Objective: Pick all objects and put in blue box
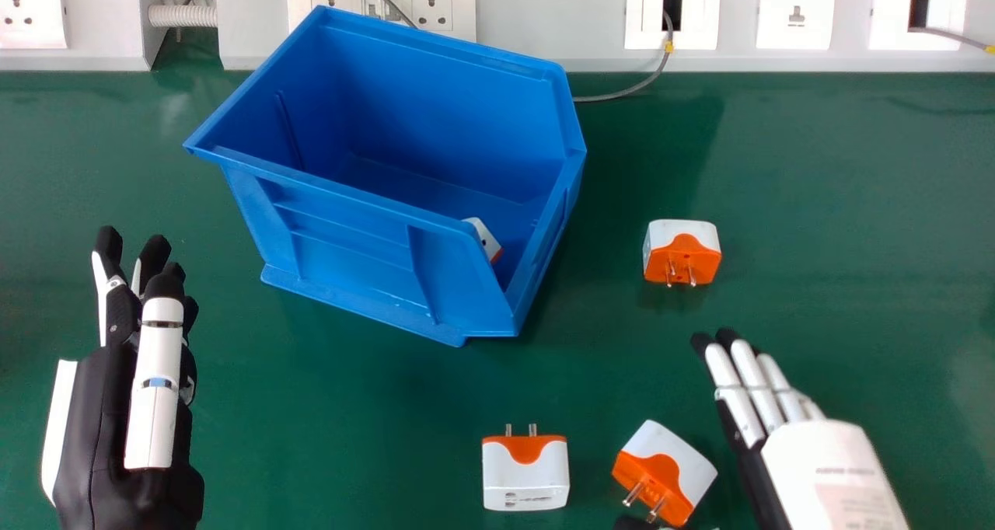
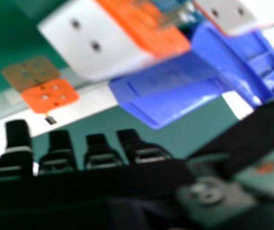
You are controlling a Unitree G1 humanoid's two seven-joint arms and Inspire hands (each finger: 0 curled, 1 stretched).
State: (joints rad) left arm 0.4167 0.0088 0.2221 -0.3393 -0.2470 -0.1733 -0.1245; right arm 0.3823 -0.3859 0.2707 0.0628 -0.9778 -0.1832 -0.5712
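Observation:
My right hand (image 1: 816, 452) lies at the lower right of the head view, open with straight fingers. Just left of it is a tilted white and orange plug adapter (image 1: 675, 468), close to the fingers in the right hand view too (image 2: 98, 43), where my hand (image 2: 93, 191) also shows. A second adapter (image 1: 525, 475) lies farther left, prongs pointing away. A third (image 1: 682, 252) sits right of the blue box (image 1: 342, 242). Inside the box, at its low front corner, part of a white and orange adapter (image 1: 483, 238) is visible. My left hand (image 1: 155, 406) is open at the left, holding nothing.
Wall sockets (image 1: 381, 1) line the back edge of the green table (image 1: 839, 203). A grey cable (image 1: 630, 91) runs from a socket down behind the box's right side. Open table lies between the left hand and the front adapters.

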